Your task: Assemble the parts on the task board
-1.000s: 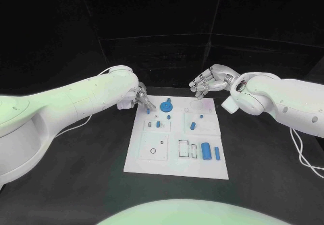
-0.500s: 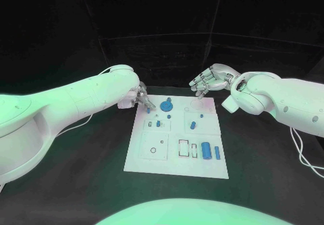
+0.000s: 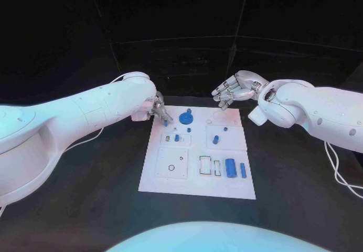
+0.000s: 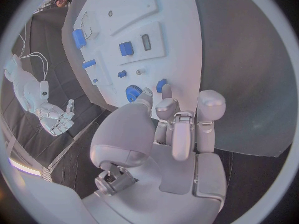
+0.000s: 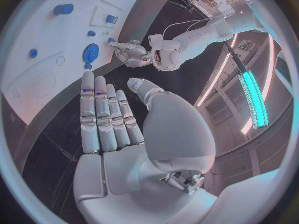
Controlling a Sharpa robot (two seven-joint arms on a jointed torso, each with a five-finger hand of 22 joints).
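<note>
The task board (image 3: 198, 157), a white rectangular plate, lies at the centre of the head view on the black table (image 3: 91, 194). Nearest the camera, at the board's lower right, two blue oblong parts lie side by side: a thick cylinder (image 3: 230, 168) and a thinner bar (image 3: 243, 169). To their left are outlined rectangular recesses; a raised white square panel (image 3: 173, 163) occupies the lower left. Mid-board, a blue peg (image 3: 215, 139) and a smaller blue piece (image 3: 177, 138) sit in place. At the far edge a blue gear (image 3: 187, 118) stands on the board.

At the upper left of the board, the left hand (image 3: 159, 111) hovers, empty, above a small blue part (image 3: 166, 124) resting on the board; the left wrist view shows that part (image 4: 162, 85) just beside the gear (image 4: 132, 92), detail the head view leaves unclear. The right hand (image 3: 236, 89) hovers above the board's upper right corner, holding nothing; the right wrist view shows its fingers (image 5: 99, 114) extended side by side, thumb apart.
</note>
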